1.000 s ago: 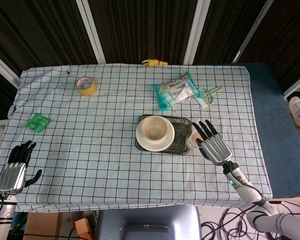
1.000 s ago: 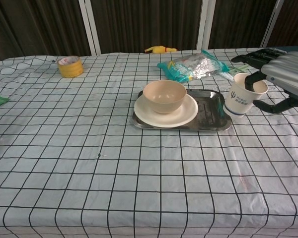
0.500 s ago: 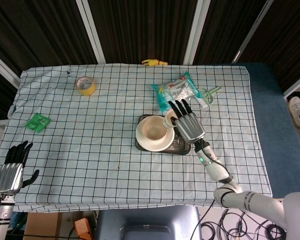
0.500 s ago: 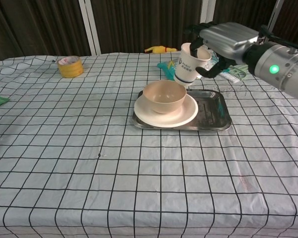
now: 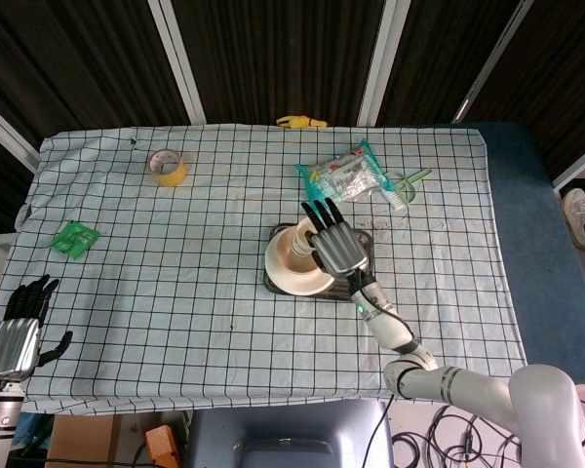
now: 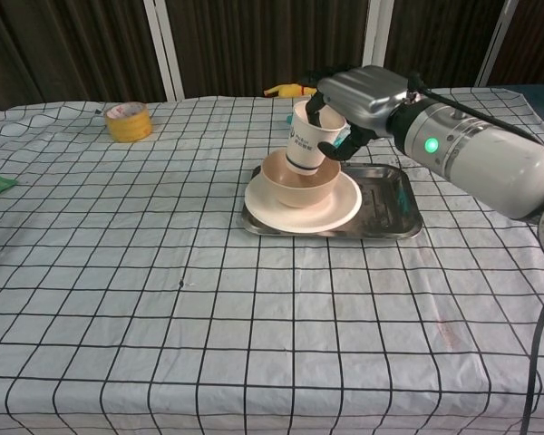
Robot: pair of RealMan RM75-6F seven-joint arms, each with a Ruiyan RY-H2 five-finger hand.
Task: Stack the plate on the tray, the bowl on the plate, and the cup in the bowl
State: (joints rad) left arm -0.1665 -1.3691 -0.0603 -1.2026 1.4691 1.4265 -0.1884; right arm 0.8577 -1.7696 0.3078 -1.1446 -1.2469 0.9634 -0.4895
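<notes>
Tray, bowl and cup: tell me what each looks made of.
Tray: probably stainless steel, grey and shiny, with dark reflections on its bare part.
Bowl: looks like plastic or melamine, smooth, matte beige; ceramic is possible.
Cup, held by the right hand: likely paper, thin white wall with a dark printed logo.

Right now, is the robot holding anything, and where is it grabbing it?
The right hand grips the white paper cup near its rim, over the beige bowl. The left hand holds nothing.

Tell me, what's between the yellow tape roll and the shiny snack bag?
Only bare checked tablecloth lies between the yellow tape roll and the shiny teal snack bag, seen in the head view.
</notes>
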